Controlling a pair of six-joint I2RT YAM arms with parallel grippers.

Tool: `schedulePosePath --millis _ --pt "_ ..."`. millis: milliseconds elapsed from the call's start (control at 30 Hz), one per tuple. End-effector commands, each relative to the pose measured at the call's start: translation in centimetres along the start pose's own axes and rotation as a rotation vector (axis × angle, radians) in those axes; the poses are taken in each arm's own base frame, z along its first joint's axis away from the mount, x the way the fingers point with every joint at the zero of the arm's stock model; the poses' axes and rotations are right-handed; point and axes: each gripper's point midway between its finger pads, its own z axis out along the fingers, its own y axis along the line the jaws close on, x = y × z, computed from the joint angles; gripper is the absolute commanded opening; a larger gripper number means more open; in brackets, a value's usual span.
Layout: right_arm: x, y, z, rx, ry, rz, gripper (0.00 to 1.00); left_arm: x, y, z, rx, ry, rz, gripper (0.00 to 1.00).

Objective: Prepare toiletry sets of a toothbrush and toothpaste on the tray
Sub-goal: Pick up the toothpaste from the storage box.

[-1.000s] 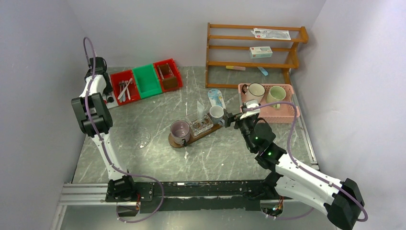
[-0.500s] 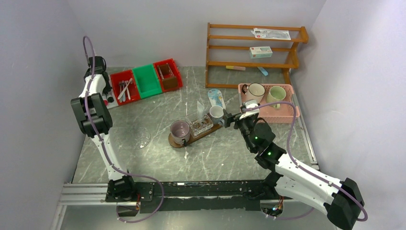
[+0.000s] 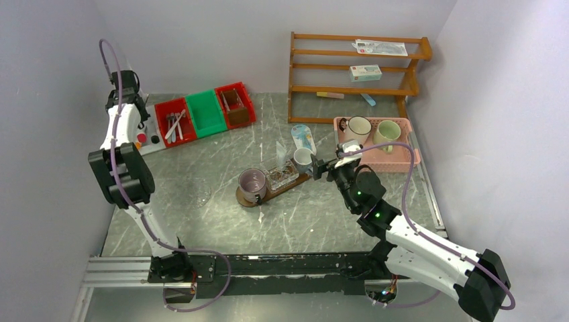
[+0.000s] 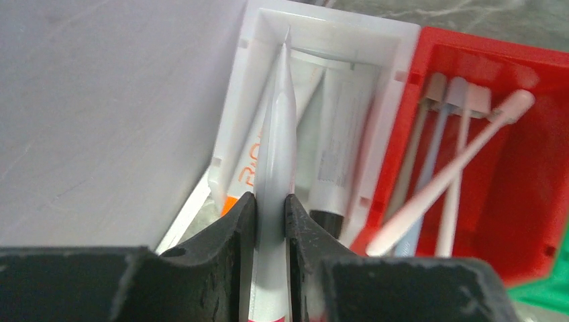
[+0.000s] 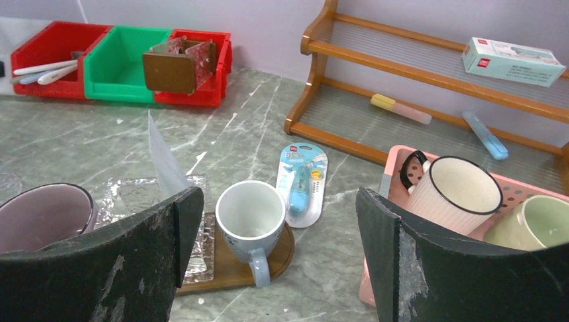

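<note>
Toothpaste fetching looks to be the step in hand: the left hand (image 4: pixel 270 201) is pinched tight on a slim white tube (image 4: pixel 278 134). The white bin (image 4: pixel 335 18) of further tubes lies just beyond its fingertips, and the red bin (image 4: pixel 537 134) of toothbrushes (image 4: pixel 463 157) sits to its right. The right hand (image 5: pixel 278 208) gapes wide, holding nothing, with the white mug (image 5: pixel 249 215) on the tray (image 5: pixel 231 268) just ahead of it. Next, I judge, the tube needs carrying across the worktop (image 5: pixel 87 147) to a cup there.
</note>
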Motion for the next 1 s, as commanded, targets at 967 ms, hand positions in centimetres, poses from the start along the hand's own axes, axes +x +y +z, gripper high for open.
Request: schedulePosePath --millis 967 --pt "-8.3 8.0 0.2 -0.452 0.009 0.096 0.89 3.6 -16.8 -33.9 1.263 -0.526 0.124 0.14"
